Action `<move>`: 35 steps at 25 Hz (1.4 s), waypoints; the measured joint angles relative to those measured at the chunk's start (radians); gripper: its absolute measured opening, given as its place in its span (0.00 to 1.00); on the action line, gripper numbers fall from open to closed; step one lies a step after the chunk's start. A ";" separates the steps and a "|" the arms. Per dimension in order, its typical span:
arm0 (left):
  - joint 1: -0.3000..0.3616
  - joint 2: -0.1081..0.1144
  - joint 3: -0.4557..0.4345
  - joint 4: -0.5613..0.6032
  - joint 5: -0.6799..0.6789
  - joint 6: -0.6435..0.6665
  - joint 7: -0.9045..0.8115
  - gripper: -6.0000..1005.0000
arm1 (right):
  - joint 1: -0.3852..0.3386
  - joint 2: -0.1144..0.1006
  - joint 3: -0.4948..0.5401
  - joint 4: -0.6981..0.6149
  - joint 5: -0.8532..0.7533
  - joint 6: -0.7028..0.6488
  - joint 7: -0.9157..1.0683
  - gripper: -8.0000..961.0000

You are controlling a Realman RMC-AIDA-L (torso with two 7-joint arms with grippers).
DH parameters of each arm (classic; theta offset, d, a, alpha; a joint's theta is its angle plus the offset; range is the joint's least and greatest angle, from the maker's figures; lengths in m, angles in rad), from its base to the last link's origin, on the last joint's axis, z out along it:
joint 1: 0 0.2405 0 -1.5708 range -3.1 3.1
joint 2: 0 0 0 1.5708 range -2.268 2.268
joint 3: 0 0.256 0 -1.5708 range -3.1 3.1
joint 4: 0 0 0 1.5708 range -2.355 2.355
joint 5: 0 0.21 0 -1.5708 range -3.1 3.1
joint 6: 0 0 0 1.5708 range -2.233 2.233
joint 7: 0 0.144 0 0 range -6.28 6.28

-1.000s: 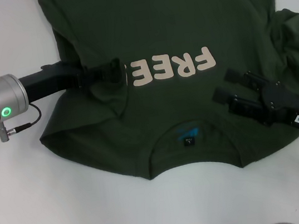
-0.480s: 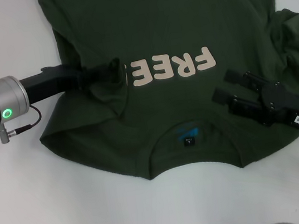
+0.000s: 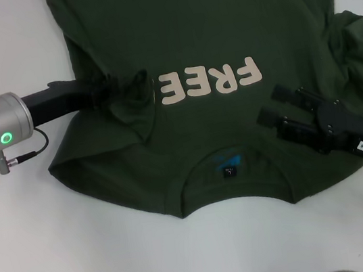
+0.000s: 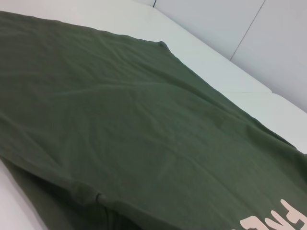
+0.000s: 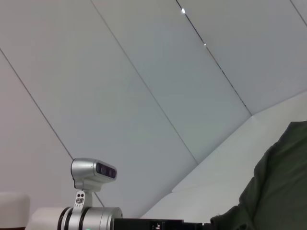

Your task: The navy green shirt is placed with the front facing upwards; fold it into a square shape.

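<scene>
Left arm: reaches in from the left side of the white table [image 3: 64,263], low over the cloth.
Left gripper [image 3: 135,88]: fingertips buried in a bunched fold just left of the lettering. Appears to be closing on the fabric, since the cloth puckers around the tips. Judged purpose: carrying the left sleeve and side panel inward to make one straight edge of the square.
Navy green shirt [image 3: 219,21]: spread on the table, chest side up, collar toward the robot, hem running off the far edge of the head view. Occupies the centre and right of the scene.
Lettering [image 3: 209,81]: cream "FREE", unobstructed except at its left end, where the bunched fold touches it.
Neck label [image 3: 229,171]: small, black, inside the collar, near the robot.
Left wrist view: shows smooth olive cloth, a fold ridge and part of the cream lettering; own fingers not visible.
Right gripper [image 3: 279,112]: hovers over the shirt near the right shoulder, fingers parted, holding nothing. Judged to be waiting for its side of the fold.
Right sleeve [image 3: 360,48]: crumpled in a heap at the right edge, not yet folded in.
Obstructions: the crumpled sleeve will likely need flattening; the right arm itself lies across the cloth it must fold.
</scene>
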 joint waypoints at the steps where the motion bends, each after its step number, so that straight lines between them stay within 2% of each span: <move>1: -0.001 0.000 0.000 0.000 0.000 0.000 0.000 0.36 | 0.000 0.000 0.000 0.000 0.000 0.000 0.000 0.95; 4: -0.003 0.000 0.000 0.000 0.000 0.000 -0.001 0.29 | 0.000 0.000 0.000 0.000 -0.001 0.000 0.000 0.95; 9: -0.006 -0.001 0.002 -0.001 0.000 0.002 -0.007 0.09 | -0.001 0.000 0.000 0.001 -0.001 0.000 0.000 0.95; 12: -0.006 -0.001 0.001 -0.001 0.000 0.010 -0.009 0.05 | -0.002 0.000 0.000 0.002 -0.002 0.000 0.000 0.95; 24: -0.033 -0.004 0.002 -0.018 -0.054 0.077 -0.009 0.06 | -0.001 0.002 0.000 0.016 -0.002 0.000 -0.005 0.95; 28: -0.066 -0.005 0.003 -0.062 -0.055 0.057 -0.009 0.06 | 0.000 0.003 0.000 0.033 -0.002 0.000 -0.010 0.95; 35: -0.075 -0.005 -0.002 -0.075 -0.058 0.029 -0.012 0.07 | 0.005 0.005 -0.002 0.037 -0.002 0.000 -0.011 0.95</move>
